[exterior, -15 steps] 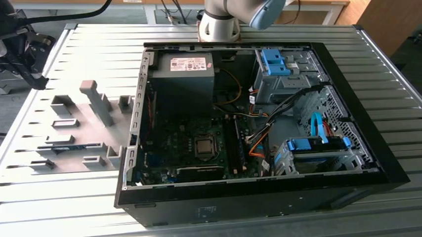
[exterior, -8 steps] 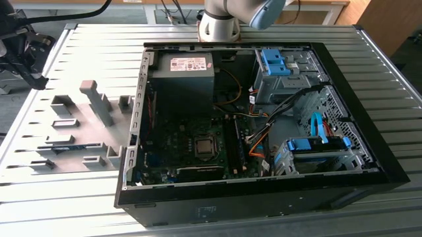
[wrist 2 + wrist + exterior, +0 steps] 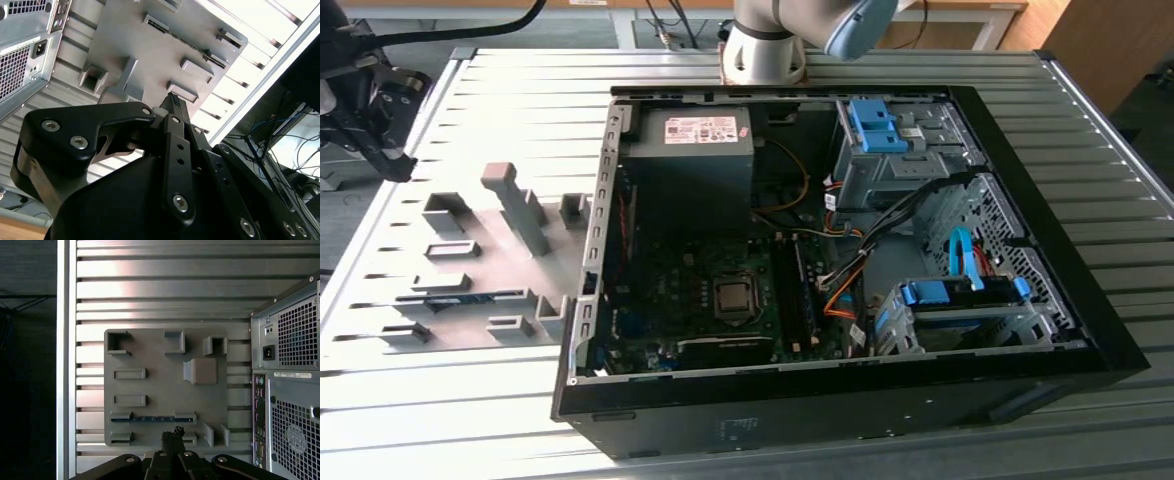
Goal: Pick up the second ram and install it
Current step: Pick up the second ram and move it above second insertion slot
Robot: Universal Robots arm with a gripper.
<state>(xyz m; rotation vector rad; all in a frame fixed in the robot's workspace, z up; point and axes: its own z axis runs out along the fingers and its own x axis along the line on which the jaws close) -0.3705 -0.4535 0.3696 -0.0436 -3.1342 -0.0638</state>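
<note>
Checking in on the feed: the ram (image 3: 152,418) is sitting in the grey fixture (image 3: 160,380), standing on its long edge in its slot between two little holder blocks, blue-green strip with only its thin upper edge facing up. In the exterior view I can spot the ram (image 3: 454,298) as a thin bluish sliver low on the fixture (image 3: 494,270), which sits on the slatted table (image 3: 454,410) to the exterior view's left of the open case (image 3: 854,395). So it's not picked up yet. The claw (image 3: 172,432) hangs up in the air over the fixture, on the side where the ram stands, clearly apart from it and not touching anything as far as I can see. Its fingers (image 3: 167,436) look pressed right together with nothing pinched between them. In the second wrist view it's the same story: the claw (image 3: 172,97) comes to one narrow closed tip, with the fixture (image 3: 150,55) well beyond it and a corner of the case (image 3: 25,60) off to the side. The first wrist view also catches the case's (image 3: 285,390) vented rear panel with the power socket, just beside the fixture. The arm (image 3: 767,40) has its base bolted at the far end of the table, behind the case.
</note>
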